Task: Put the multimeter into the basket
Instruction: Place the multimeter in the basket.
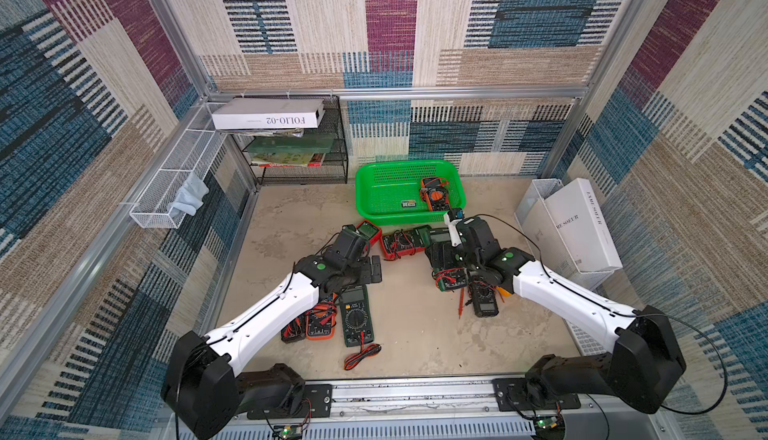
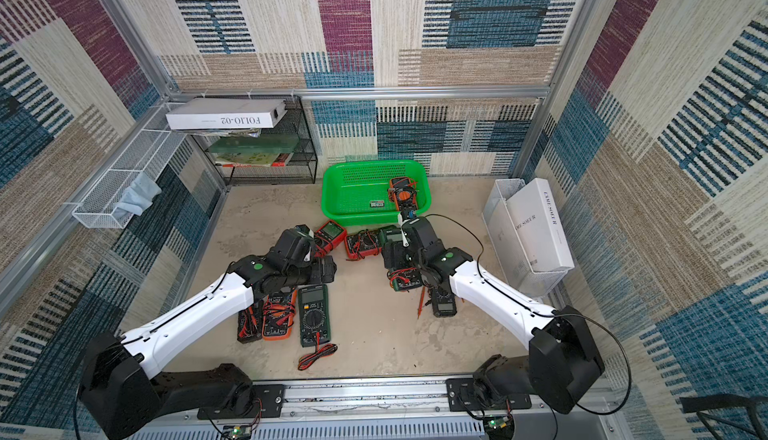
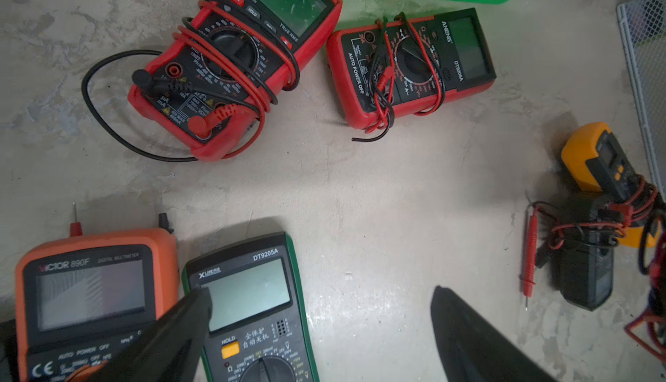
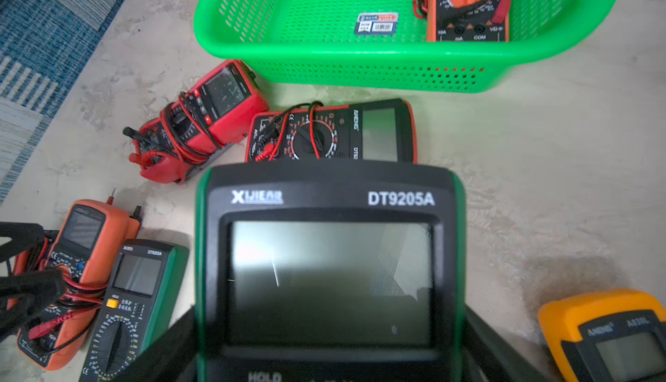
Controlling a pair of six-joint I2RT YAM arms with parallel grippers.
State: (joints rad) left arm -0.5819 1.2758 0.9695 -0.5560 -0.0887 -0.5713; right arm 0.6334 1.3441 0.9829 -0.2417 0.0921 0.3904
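Tabletop (image 3: 360, 200): mottled beige.
Right gripper (image 4: 329, 344): clamped on green multimeter (image 4: 329, 272); basket (image 4: 360, 73) ahead.
Left gripper (image 3: 320, 295): spread wide, empty, orange meter (image 3: 90, 290) beside it.

One green basket (image 1: 399, 218), nine multimeters (image 1: 356, 313), two robot arms (image 1: 266, 313), two white boxes (image 1: 268, 114), one black mesh rack (image 1: 337, 155)

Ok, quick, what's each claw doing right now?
Left claw: open, empty.
Right claw: closed on the green multimeter.

Bright, even light; warped edges
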